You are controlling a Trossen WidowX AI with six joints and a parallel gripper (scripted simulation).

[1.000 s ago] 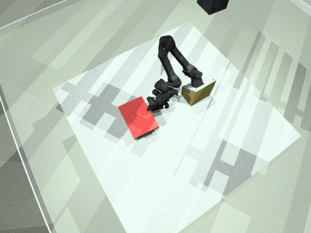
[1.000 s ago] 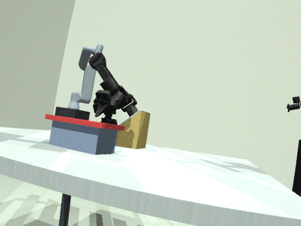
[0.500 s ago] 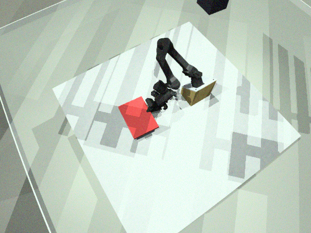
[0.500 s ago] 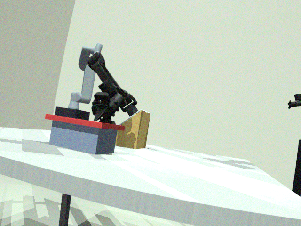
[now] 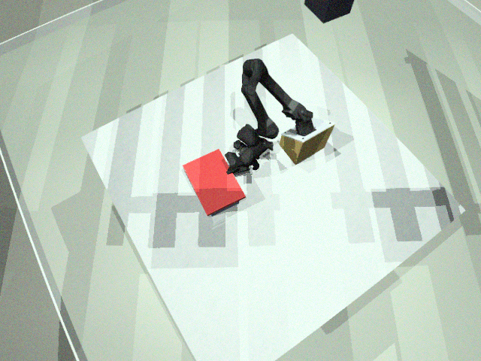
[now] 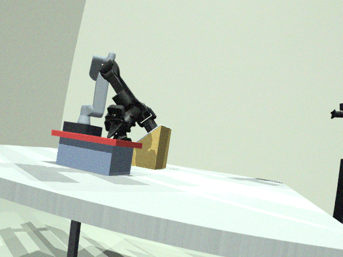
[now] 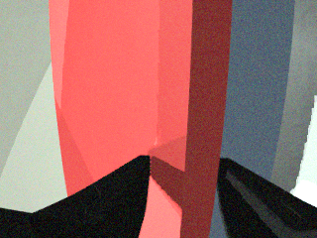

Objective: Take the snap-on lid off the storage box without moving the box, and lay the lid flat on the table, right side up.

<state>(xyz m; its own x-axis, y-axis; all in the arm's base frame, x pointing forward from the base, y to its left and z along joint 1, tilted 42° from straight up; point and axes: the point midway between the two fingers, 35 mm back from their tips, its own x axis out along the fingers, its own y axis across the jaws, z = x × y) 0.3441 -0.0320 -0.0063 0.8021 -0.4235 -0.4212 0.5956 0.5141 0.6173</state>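
The red lid (image 5: 210, 177) (image 6: 83, 135) (image 7: 114, 99) lies level on top of the blue-grey storage box (image 6: 83, 155) (image 7: 253, 89), overhanging its walls. No gap shows between lid and box. The box stands on the table, and in the top view the lid hides nearly all of it. My gripper (image 5: 229, 169) (image 6: 111, 136) (image 7: 183, 167) is shut on the lid at the long side facing the arm. In the wrist view one finger is over the red top and the other is beyond the dark red edge, on the box wall side. The exact contact is hidden in the top and exterior views.
The arm is mounted on a wooden wedge (image 5: 313, 144) (image 6: 149, 152) close beside the box on the white table (image 5: 310, 280) (image 6: 193, 199). A grey arm on a black block (image 6: 80, 128) shows behind the lid in the exterior view. A dark stand (image 6: 338, 190) is at the far right.
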